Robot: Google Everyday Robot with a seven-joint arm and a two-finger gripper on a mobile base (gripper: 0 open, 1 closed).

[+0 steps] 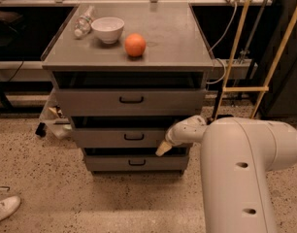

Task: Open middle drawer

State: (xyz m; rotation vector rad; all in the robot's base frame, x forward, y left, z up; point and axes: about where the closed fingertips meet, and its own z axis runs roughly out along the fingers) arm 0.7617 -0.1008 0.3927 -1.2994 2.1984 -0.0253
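The grey metal cabinet (197, 57) has three drawers. The middle drawer (105, 137) has a flat grey front with a small black loop handle (134, 137) and sits about flush with the other fronts. My gripper (164, 148) is at the right part of the middle drawer's front, low, to the right of the handle. Its cream tip points down-left toward the front. My white arm (240, 169) fills the lower right.
On the cabinet top stand a white bowl (108, 29), an orange (135, 44) and a lying clear bottle (83, 21). The top drawer (90, 101) and bottom drawer (109, 163) have like handles. Yellow poles (236, 47) stand at right. A white shoe (5, 208) lies on the floor at left.
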